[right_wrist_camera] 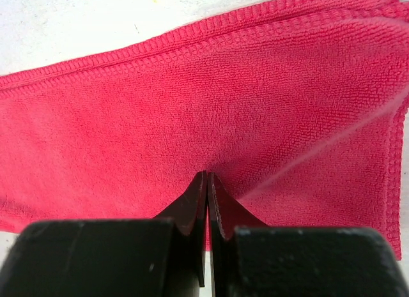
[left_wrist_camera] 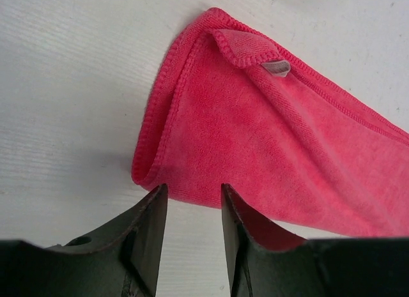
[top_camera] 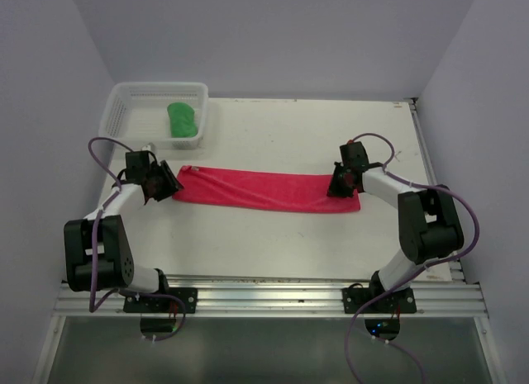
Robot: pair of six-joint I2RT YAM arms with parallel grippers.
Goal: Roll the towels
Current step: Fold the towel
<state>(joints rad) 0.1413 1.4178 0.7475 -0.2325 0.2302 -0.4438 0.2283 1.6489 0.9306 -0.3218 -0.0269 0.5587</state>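
1. The pink-red towel (top_camera: 264, 190) lay flat across the table (top_camera: 281, 239) between both arms; the green towel (top_camera: 182, 120) lay in the white mesh basket (top_camera: 120, 103)
2. The right gripper (right_wrist_camera: 208, 177) was fully closed, pinching a pucker of fabric near the towel's right end
3. The left gripper (left_wrist_camera: 192, 191) stood partly open at the left end's near edge, gripping nothing
4. Risk: the shallow pinch could slip free, and pulling from one end alone could skew the roll
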